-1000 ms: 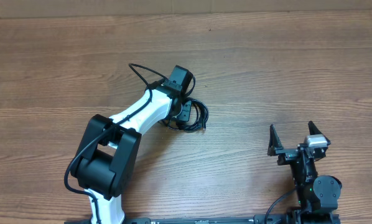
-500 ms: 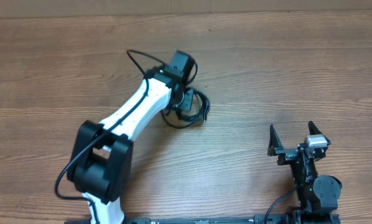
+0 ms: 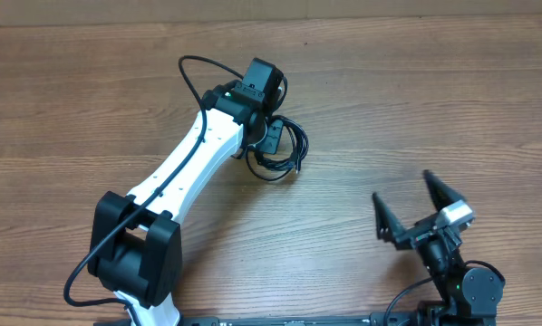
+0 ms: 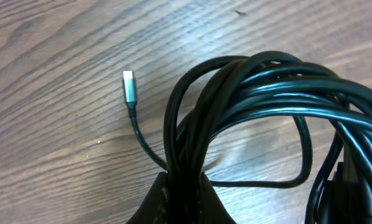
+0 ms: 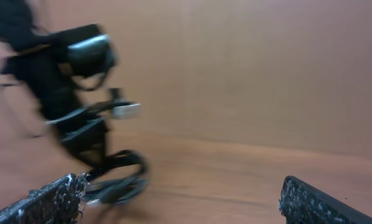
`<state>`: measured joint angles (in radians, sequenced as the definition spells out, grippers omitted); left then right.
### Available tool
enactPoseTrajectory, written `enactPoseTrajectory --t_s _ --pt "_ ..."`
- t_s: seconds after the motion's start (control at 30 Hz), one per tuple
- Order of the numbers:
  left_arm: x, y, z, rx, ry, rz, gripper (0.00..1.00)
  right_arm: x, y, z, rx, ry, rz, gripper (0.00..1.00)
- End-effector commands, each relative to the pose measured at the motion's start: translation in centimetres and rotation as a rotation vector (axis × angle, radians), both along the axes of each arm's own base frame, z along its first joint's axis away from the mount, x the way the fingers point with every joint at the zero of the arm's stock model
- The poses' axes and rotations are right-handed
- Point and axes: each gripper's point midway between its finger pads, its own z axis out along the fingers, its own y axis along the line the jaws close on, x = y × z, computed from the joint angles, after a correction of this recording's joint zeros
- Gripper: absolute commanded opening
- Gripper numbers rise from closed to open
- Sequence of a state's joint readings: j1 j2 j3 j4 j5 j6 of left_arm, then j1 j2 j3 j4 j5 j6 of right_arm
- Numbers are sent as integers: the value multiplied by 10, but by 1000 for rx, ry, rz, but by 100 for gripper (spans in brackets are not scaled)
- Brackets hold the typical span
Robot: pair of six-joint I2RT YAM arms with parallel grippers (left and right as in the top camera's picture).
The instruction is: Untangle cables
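The cables (image 3: 287,152) are a bundle of thin black loops held up above the wooden table just right of my left gripper (image 3: 269,138). In the left wrist view the cables (image 4: 267,87) arch over the wood, and several strands run down between the left gripper's (image 4: 186,183) dark fingers, which are shut on them. One strand ends in a silvery plug tip (image 4: 129,86) hanging above the table. My right gripper (image 3: 409,206) stands wide open at the front right, apart from the bundle, with nothing between its fingers. Its wrist view is blurred and shows the cables (image 5: 117,177) far off at the left.
The wooden table (image 3: 416,100) runs bare to the back and right. The white left arm (image 3: 185,167) stretches diagonally from its black base (image 3: 135,258) at the front left. A thicker black arm cable (image 3: 198,68) loops behind the left wrist. A brown wall (image 5: 248,68) stands behind.
The left gripper has shut on the cable bundle and shifted slightly toward the back. The right gripper has swung leftward and tilted, so it faces the bundle now.
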<state>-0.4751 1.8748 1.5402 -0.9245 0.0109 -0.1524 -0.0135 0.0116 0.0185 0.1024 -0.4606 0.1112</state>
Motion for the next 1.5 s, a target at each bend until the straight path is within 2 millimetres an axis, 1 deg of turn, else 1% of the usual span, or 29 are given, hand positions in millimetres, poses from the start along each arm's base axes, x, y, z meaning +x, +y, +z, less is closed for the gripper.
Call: enactPoseTrajectory --t_s 0.0,0.07,0.17,0.27,0.3,0.33,0.37,0.4,0.5,0.53,0.63,0.7,0.77,0.83,0.87,0.93,0.97,1.0,1.03,1.1,1.13,1.17,1.2,1.23,1.27,1.33,1.4,1.47 --pt "-5 -18 13 -76 -9 -191 4 -11 22 -8 83 97 169 100" --pt "-9 -24 14 -102 -3 -249 4 -11 25 -5 121 139 190 100" --pt "-10 -26 14 -111 -1 -266 4 -9 30 2 149 200 229 100" --pt "-12 -29 15 -121 -1 -301 4 -2 33 4 184 321 250 100" --pt "-15 -33 16 -142 3 -341 4 4 34 2 217 414 253 100" --pt "-18 -38 17 -165 6 -374 4 7 39 1 229 492 289 100" --pt "-20 -40 18 -179 8 -391 4 8 44 2 232 524 324 100" --pt "-22 -45 19 -203 10 -416 4 7 56 9 235 569 426 100" --pt "-25 -47 20 -219 14 -434 4 1 78 29 217 568 690 100" --pt "-25 -47 20 -218 17 -434 5 -1 81 32 207 555 736 100" --pt "-26 -46 20 -217 23 -433 4 6 86 27 207 562 837 100" --pt "-26 -46 20 -217 24 -433 4 13 86 21 220 578 849 100" --pt "-27 -47 20 -220 24 -431 4 28 86 9 225 588 848 100" --pt "-28 -49 21 -235 31 -434 4 35 87 -8 254 652 845 100" --pt "-29 -49 21 -238 35 -431 4 35 87 -10 259 663 845 100" --pt "-29 -49 21 -244 44 -403 4 47 88 -26 278 708 791 100" --pt "-28 -50 21 -250 45 -384 4 53 89 -30 275 708 766 100" --pt "-27 -50 21 -258 50 -355 4 59 89 -30 269 687 741 100" --pt "-27 -50 21 -263 59 -329 4 70 87 -26 298 680 689 100" --pt "-27 -50 21 -274 76 -280 4 100 73 -13 422 662 529 100" --pt "-27 -50 21 -281 88 -245 4 117 62 -6 487 631 433 100" --pt "-27 -50 22 -287 96 -219 4 128 52 -2 553 623 350 100" --pt "-27 -50 22 -292 105 -195 4 140 40 2 656 624 266 100" --pt "-28 -50 22 -294 114 -178 4 147 32 4 724 621 215 100" --pt "-32 -48 23 -294 140 -146 4 155 22 11 804 590 148 100" --pt "-36 -46 23 -291 161 -128 4 160 20 20 816 548 125 100" --pt "-41 -44 25 -289 179 -122 4 161 31 29 760 517 150 100" --pt "-45 -47 28 -304 188 -129 4 160 50 31 660 499 178 100"
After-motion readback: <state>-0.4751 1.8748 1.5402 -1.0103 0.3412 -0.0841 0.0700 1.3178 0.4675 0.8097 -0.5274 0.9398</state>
